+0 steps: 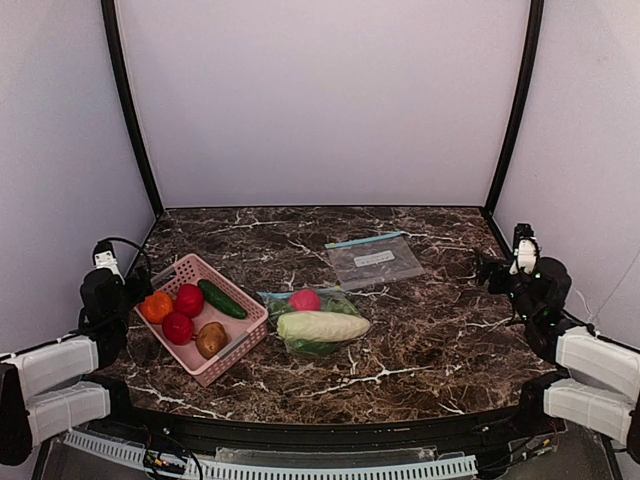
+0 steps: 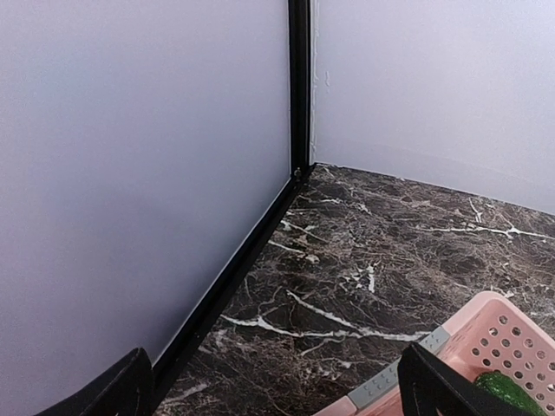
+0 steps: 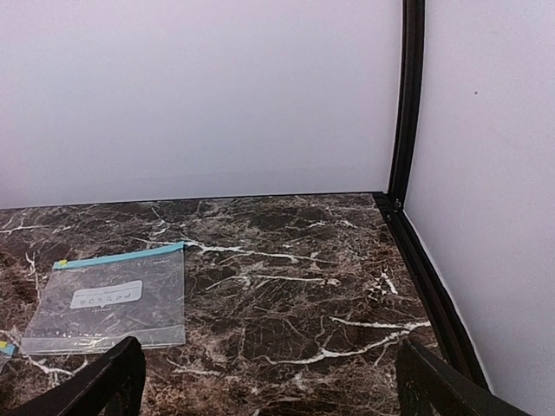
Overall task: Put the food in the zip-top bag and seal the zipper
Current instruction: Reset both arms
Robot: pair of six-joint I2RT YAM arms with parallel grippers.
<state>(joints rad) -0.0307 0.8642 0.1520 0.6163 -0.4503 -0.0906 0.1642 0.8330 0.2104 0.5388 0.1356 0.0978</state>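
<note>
Standing here by the rig: there are two zip-top bags on the table (image 1: 420, 330). One in the middle (image 1: 312, 322) holds a pale cabbage-looking thing (image 1: 323, 326), a pink-red round item (image 1: 305, 300) and some green stuff underneath. The cabbage looks like it pokes out toward the right, though I can't tell whether that bag's zipper is shut. The second bag (image 1: 375, 261) lies flat farther back, with a blue zipper strip and a white label, and nothing visible inside.

The pink basket (image 1: 205, 318) on the left holds a cucumber (image 1: 221, 298), two red round fruits (image 1: 184, 312), something orange (image 1: 155, 306) and a brown potato-ish one (image 1: 211, 339).

Both arms are parked back at the near corners. The left gripper (image 2: 277, 390) has its fingers spread wide with nothing between them, and so does the right gripper (image 3: 264, 381), which faces the flat bag.

My guess is that filling is partway along, because there's food both bagged and in the basket. If more goes in, it calls for one gripper holding a bag mouth open while the other carries an item over. The slippery plastic looks like the tricky bit.
</note>
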